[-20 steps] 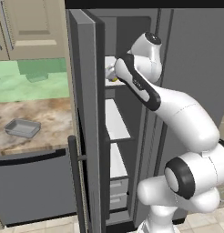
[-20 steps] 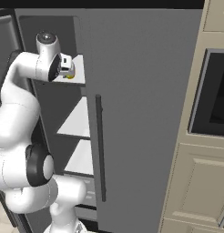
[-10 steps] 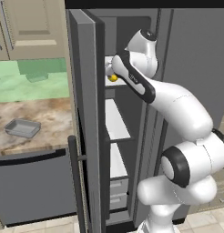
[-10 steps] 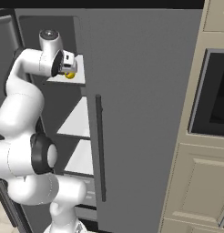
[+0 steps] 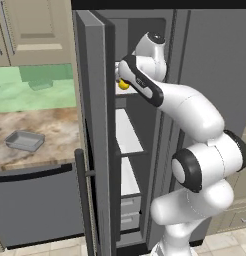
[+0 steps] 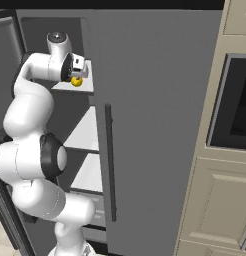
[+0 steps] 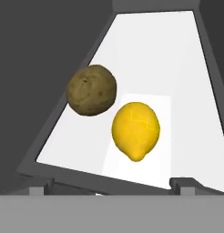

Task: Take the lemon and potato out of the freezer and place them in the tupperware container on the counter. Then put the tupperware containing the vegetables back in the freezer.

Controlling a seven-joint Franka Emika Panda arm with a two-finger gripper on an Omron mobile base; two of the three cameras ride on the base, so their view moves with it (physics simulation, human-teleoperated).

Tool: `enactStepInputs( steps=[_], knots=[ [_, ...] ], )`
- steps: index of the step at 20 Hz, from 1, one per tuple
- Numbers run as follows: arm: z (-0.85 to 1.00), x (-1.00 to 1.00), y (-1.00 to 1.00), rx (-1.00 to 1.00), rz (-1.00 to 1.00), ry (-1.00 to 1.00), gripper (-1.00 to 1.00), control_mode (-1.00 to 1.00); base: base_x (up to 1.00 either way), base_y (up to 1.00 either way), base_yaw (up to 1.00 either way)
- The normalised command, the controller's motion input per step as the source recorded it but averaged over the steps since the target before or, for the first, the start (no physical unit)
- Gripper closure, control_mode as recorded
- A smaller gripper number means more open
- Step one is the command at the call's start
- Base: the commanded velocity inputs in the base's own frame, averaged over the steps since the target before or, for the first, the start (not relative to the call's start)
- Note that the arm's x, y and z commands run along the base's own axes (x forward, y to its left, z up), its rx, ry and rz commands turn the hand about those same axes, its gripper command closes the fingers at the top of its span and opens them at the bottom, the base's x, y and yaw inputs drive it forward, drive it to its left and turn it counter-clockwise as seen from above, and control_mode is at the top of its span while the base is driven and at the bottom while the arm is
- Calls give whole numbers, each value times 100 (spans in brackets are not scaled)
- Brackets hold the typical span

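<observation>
Lemon (image 7: 135, 129) on freezer (image 5: 97, 75) shelf, potato (image 7: 92, 89) at its 10 o'clock.
Gripper (image 6: 80, 74) jaws apart, advanced closer than earlier, holding nothing.

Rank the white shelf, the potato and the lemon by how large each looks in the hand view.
1. White shelf, largest by far.
2. Potato and lemon: near alike; nearness to the camera may mislead, so unranked.

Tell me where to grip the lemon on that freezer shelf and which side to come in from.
Grip the lemon across its wide middle, not the pointed nub that faces the hand. Come straight in from the open front of the freezer, where the open gripper already faces it. The potato sits close on one side, so probably keep that finger slim past it. The white shelf beyond is bare.
</observation>
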Motion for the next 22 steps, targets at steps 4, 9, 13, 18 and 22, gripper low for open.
enactStepInputs(
  steps=[4, 9, 13, 18, 22],
  knots=[
    [-5, 23, 0, -2, -5, 0, -100, -100, 0, 0, 0],
    [-16, 15, 0, -3, -5, 0, -100, -100, 0, 0, 0],
    [-20, 11, 0, -3, -4, 0, -100, -100, 0, 0, 0],
    [-22, 20, 0, -2, -4, 0, -100, -100, 0, 0, 0],
    [-20, 21, 0, -1, -3, 0, -100, -100, 0, 0, 0]
  ],
)
